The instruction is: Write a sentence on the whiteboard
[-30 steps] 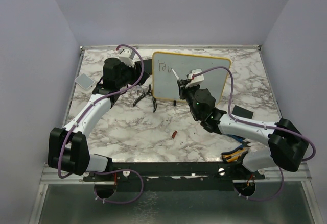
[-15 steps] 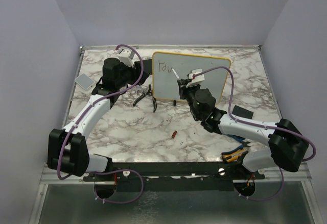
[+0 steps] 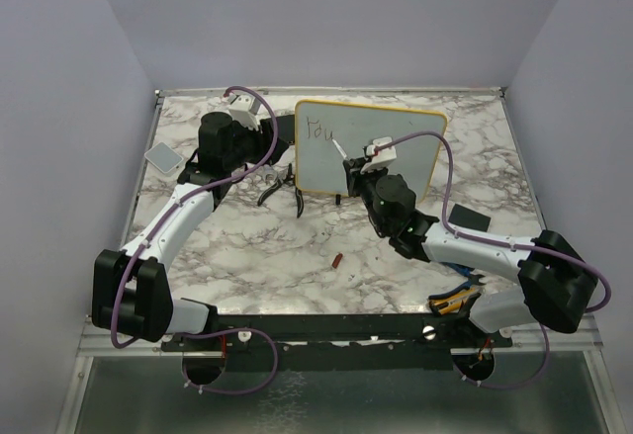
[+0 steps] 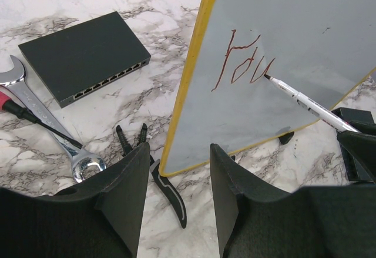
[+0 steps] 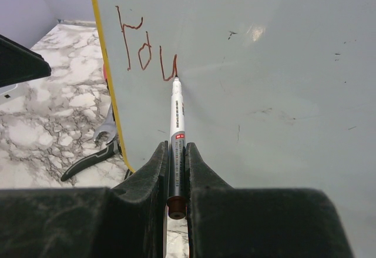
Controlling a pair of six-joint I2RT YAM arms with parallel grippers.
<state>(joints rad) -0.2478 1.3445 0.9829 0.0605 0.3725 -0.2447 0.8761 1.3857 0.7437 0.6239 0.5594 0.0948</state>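
Little has been changed since the earlier frames: the right arm (image 3: 465, 246) has been shifted only slightly in front of the whiteboard (image 3: 396, 157), and the left arm (image 3: 178, 217) has been kept in its place at the whiteboard's left side.

The whiteboard is stood upright on small black feet toward the far part of the marble desk (image 3: 247, 246). Near its upper left corner the start of the sentence (image 4: 244, 61) is written in thin, dark reddish strokes; only three letters can be read, something like "You".

A marker (image 5: 175, 123) is grasped by the right tool (image 5: 176, 152), with both fingers pressed tight on its barrel. The marker is pointed at the whiteboard, and its tip is laid on the surface at the lower right end of the last letter.

The left tool (image 4: 179, 152) is released, with its fingers spread well apart. The whiteboard's lower left corner, with its yellow frame, is seen just beyond the gap between them. Whether a finger touches the frame cannot be told.

Left of the whiteboard a flat black box (image 4: 85, 55) is laid on the desk. Nearer than the box, a wrench (image 4: 59, 134) and a screwdriver (image 4: 29, 117) are crossed over each other. Pliers (image 4: 158, 170) are laid just beside the whiteboard's lower left corner. In front of the whiteboard, well apart from it, a small red thing (image 3: 337, 260) is seen on the desk; what it is cannot be told.
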